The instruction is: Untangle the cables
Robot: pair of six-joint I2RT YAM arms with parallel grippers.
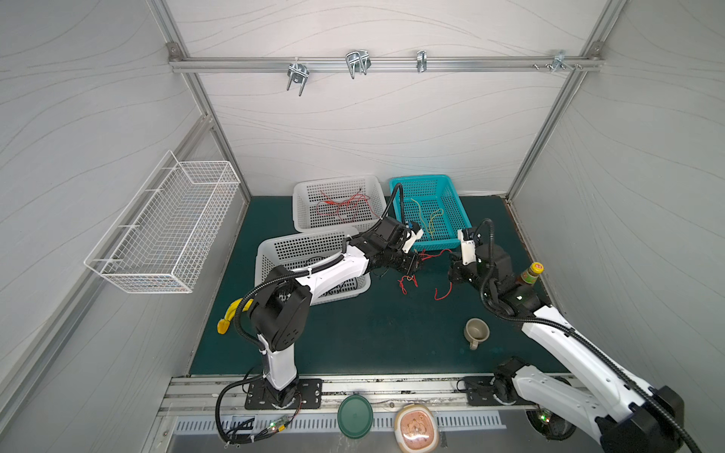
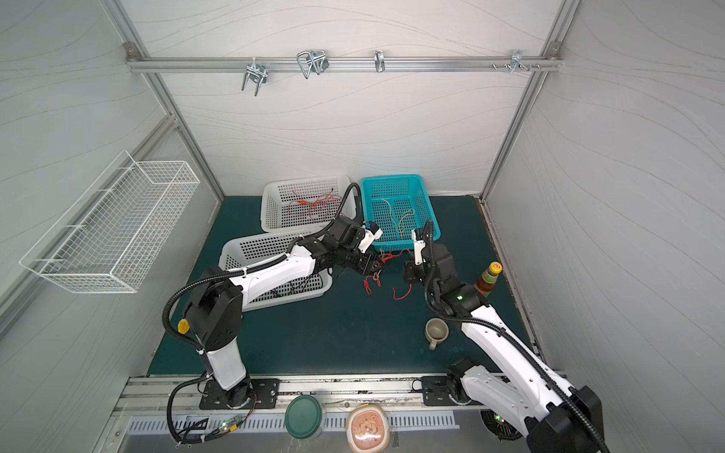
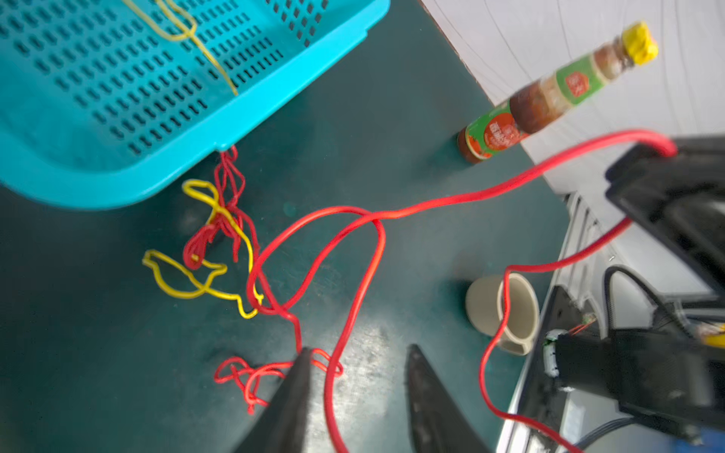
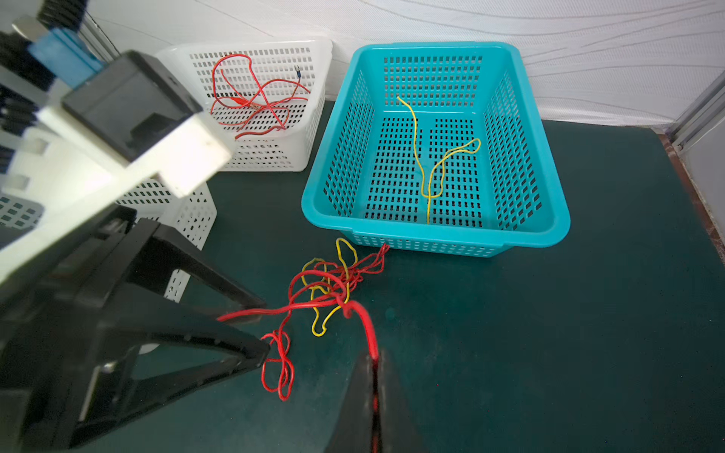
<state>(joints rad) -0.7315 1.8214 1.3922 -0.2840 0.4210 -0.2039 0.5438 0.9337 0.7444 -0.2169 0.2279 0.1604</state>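
Red and yellow cables (image 4: 333,290) tangled on the green bench (image 4: 549,353), just in front of the teal basket (image 4: 431,231). Right gripper (image 4: 374,364) clamped on one red cable (image 4: 363,317) (jaws fully together). Left gripper (image 3: 359,349) part open, a red strand between its fingers, one tip touching a red loop. In teal basket: a yellow cable (image 4: 421,168). In far white basket (image 4: 314,51): loose red wires (image 4: 255,102).

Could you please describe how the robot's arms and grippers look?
The left arm and right arm have white link shells between black joint housings, with a black corrugated hose running along each. The left gripper and right gripper have black, tapering wedge-shaped fingers. A green light glows on the right arm.
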